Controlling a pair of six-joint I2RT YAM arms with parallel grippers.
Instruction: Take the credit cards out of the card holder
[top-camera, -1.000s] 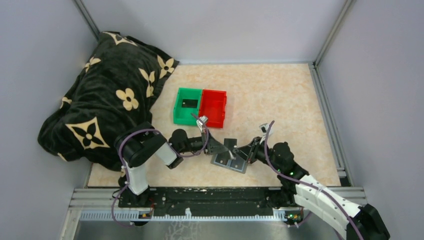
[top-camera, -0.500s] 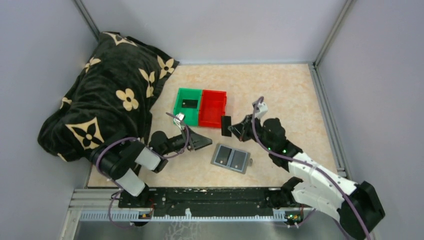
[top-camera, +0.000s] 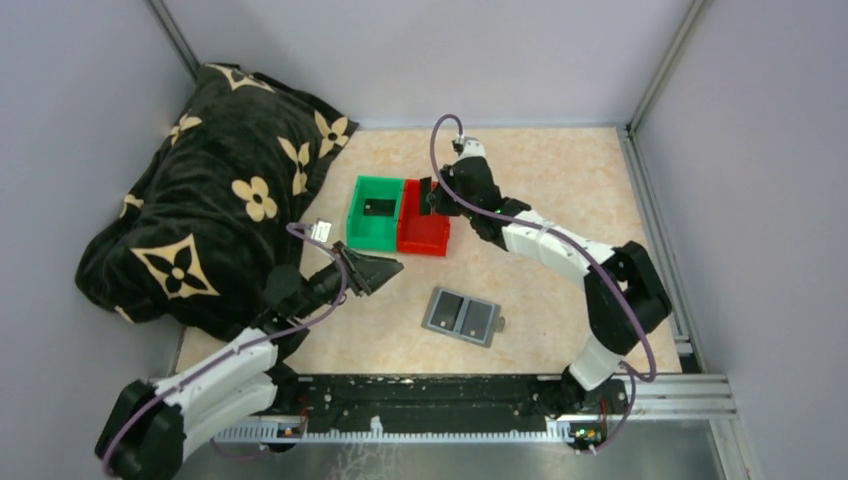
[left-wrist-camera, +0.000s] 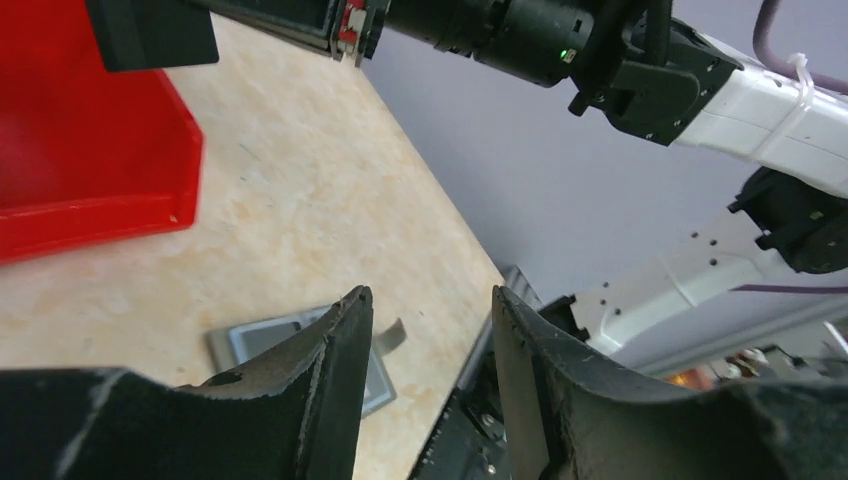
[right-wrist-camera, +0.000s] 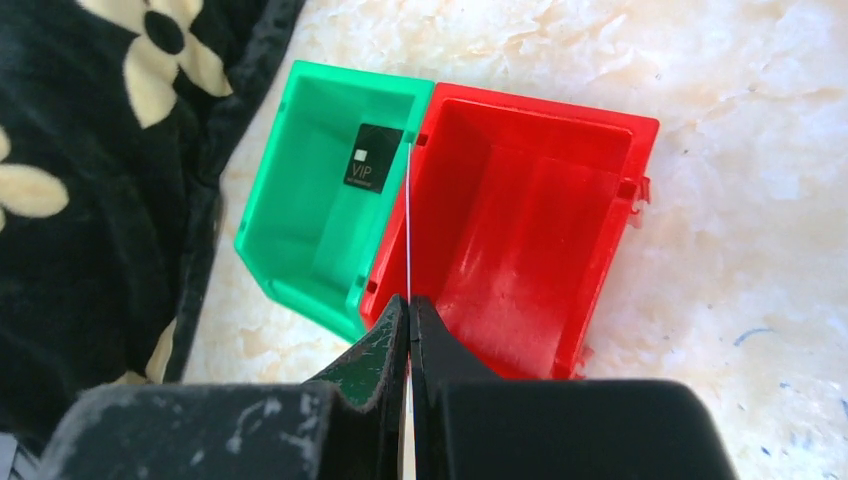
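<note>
Right gripper (right-wrist-camera: 408, 305) is pinching a credit card (right-wrist-camera: 409, 220) edge-on, and I'm seeing it sticking out ahead of the jaws, over the red bin (right-wrist-camera: 520, 220).

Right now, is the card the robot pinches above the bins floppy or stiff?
Probably stiff: the credit card sticks straight out of the right gripper without drooping. Likely very light too, since edge-on it looks hair-thin. It might be slippery, being flat and thin, so a firm pinch makes sense.
</note>
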